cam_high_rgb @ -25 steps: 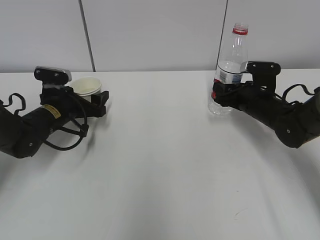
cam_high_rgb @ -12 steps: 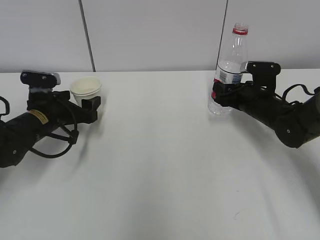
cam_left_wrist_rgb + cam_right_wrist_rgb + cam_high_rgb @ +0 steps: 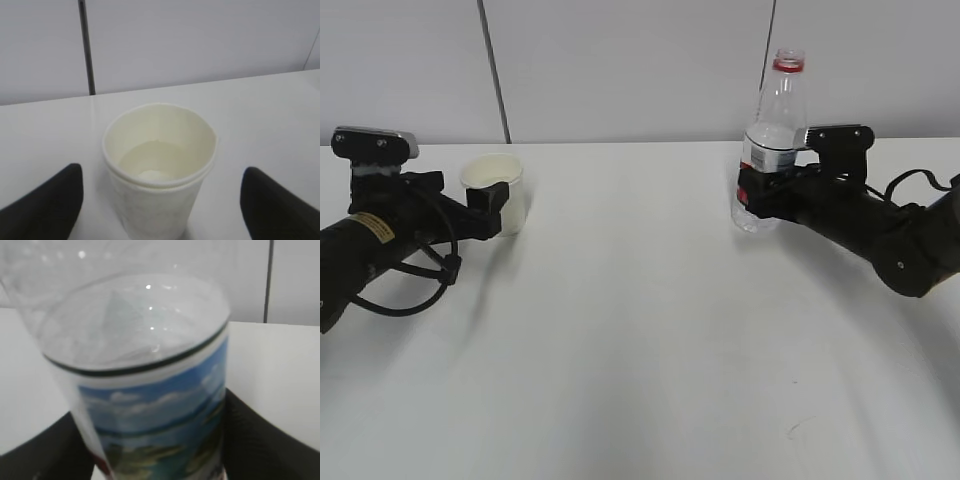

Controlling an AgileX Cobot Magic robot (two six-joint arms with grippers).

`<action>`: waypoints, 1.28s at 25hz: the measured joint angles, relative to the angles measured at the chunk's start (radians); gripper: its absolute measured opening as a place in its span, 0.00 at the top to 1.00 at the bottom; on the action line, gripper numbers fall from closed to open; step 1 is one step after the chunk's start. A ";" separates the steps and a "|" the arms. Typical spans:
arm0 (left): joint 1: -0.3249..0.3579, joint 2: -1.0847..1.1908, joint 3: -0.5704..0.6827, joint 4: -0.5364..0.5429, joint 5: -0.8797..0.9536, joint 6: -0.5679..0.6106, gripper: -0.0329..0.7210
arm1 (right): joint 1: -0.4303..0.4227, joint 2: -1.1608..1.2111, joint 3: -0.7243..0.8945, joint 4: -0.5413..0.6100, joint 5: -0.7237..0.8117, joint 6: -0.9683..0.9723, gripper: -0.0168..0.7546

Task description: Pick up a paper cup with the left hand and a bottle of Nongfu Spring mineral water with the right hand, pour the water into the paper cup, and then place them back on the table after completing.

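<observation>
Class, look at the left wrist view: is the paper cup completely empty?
No. The paper cup holds clear water to about halfway up.

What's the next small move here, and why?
Probably open the right gripper and back off the bottle. The bottle stands upright on the table, the paper cup holds water, and the left gripper is already open, clear of the cup.

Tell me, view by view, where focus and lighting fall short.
Exterior view: sharp, evenly lit, soft shadows under both arms on the table. Left wrist view: paper cup slightly soft, fingers blurred dark shapes. Right wrist view: bottle too close, blurred, small glints on the plastic.
</observation>
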 joint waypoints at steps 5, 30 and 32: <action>0.000 -0.004 0.000 0.000 0.003 0.000 0.18 | 0.000 0.000 0.000 -0.043 -0.001 -0.011 0.17; 0.000 -0.122 0.000 0.018 0.114 0.000 0.18 | 0.000 -0.161 0.182 -0.058 0.027 -0.011 0.16; 0.000 -0.139 0.000 0.020 0.163 0.000 0.18 | 0.000 -0.194 0.205 -0.058 0.041 -0.012 0.17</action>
